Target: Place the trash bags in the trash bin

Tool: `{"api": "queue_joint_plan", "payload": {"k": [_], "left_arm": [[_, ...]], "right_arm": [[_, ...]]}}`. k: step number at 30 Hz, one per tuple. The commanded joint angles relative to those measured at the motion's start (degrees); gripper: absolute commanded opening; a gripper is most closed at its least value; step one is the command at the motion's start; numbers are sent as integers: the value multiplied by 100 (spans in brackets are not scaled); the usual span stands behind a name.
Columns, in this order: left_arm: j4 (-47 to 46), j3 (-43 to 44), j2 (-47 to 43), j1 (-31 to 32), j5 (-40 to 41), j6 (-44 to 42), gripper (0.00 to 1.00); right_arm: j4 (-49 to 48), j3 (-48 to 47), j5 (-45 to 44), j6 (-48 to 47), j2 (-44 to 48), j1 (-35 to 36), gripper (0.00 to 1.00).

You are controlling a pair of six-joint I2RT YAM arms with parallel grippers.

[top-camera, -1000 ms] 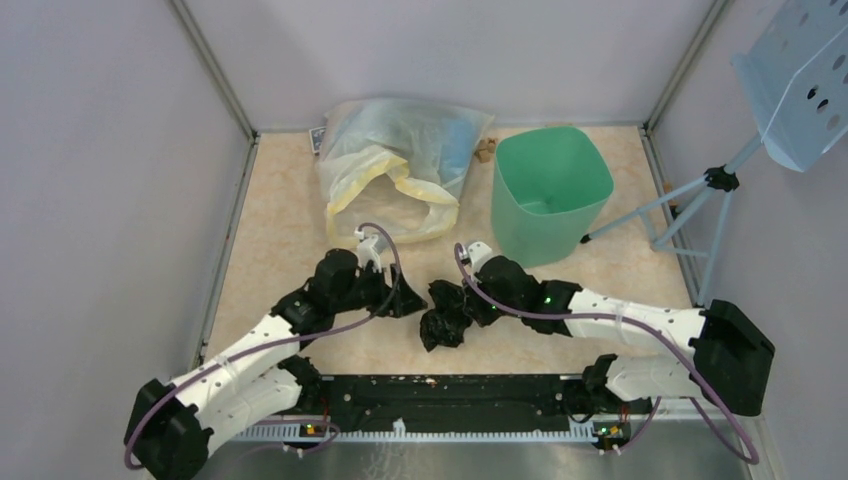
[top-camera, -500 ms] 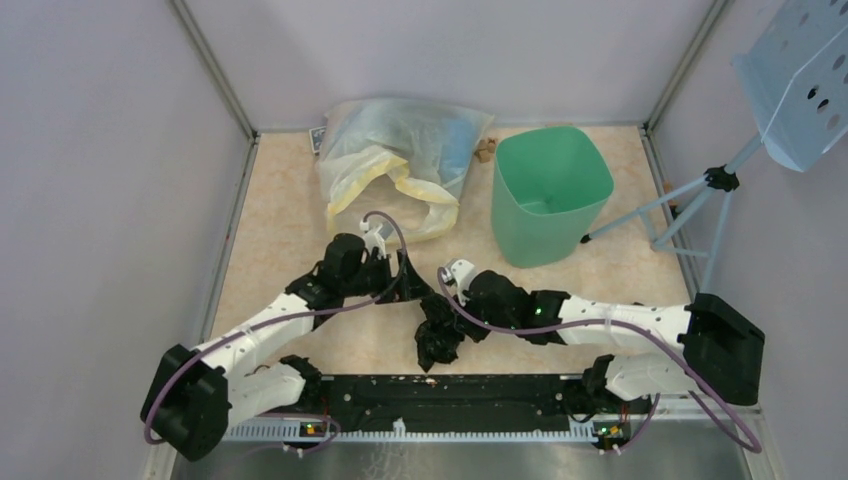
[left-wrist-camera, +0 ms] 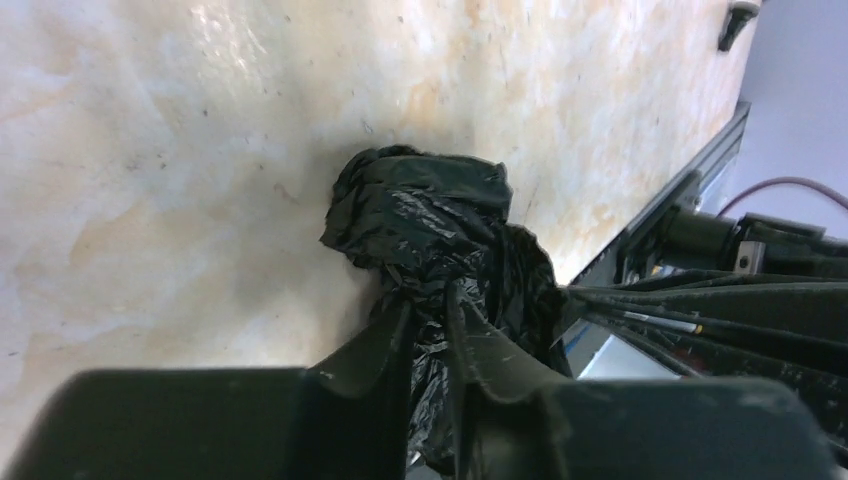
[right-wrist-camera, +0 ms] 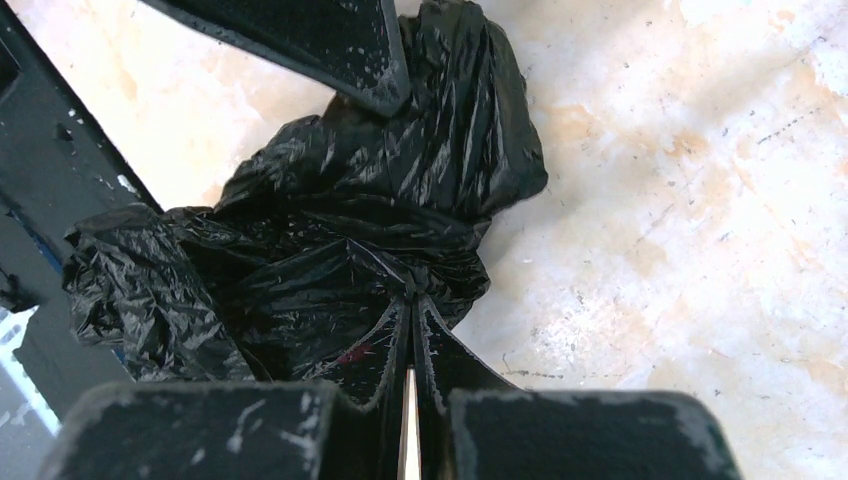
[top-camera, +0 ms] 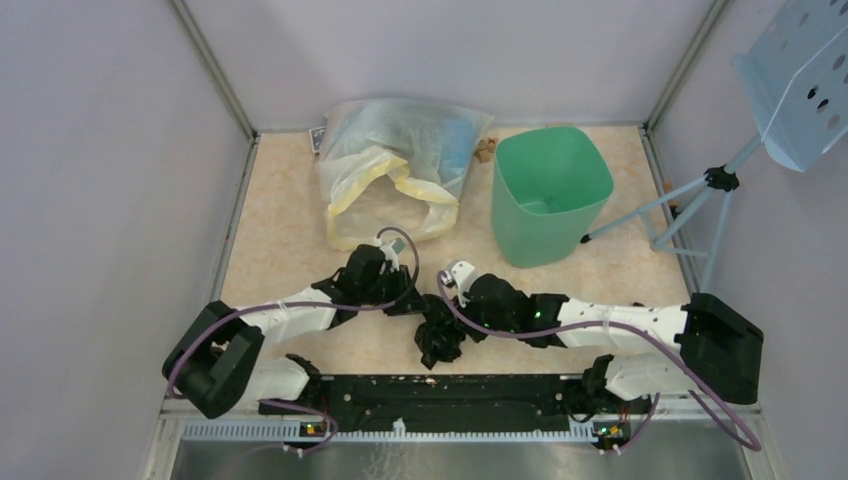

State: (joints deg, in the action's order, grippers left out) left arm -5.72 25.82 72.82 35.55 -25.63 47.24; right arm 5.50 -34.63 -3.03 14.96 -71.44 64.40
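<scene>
Swung inward since a second ago, the left gripper [left-wrist-camera: 428, 305] pinches the black trash bag [top-camera: 438, 338], fingers almost closed on a fold. The right gripper [right-wrist-camera: 411, 300] clamps its other side. The bag lies crumpled on the table [top-camera: 280, 250], apart from the green trash bin [top-camera: 530, 235] farther back.

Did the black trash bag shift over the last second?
Yes. The black trash bag has slid slightly toward the near edge of the table, away from the trash bin, which has not moved.
</scene>
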Motion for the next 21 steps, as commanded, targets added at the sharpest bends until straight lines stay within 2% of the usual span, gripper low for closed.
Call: {"api": "queue_joint_plan", "payload": {"k": [1,2,6,9,12,15,17,21], "left_arm": [[-471,118,89,14,579,-122,6],[-226,240,66,-27,835,-231,0],[950,764,-357,-343,1530,-694,0],[1303,747,-864,-737,1625,-842,0],[1361,394,-1314,-992,1624,-763,0],[1147,-110,-1717,-1032,1568,-515,0],[923,-400,-1971,-1029,1428,-327,0],[815,-628,-2136,-1030,1166,-153,0]], "right_arm": [[-284,109,-211,3,191,90,1],[-246,126,-321,37,244,90,2],[414,45,-1545,485,523,83,7],[1172,-63,-2970,1127,744,3,8],[1937,-235,-3479,1878,858,-455,16],[1969,-245,-3099,1903,1040,-716,22],[1398,-128,-2314,1428,1270,-718,30],[296,139,-470,938,1618,-707,66]]}}
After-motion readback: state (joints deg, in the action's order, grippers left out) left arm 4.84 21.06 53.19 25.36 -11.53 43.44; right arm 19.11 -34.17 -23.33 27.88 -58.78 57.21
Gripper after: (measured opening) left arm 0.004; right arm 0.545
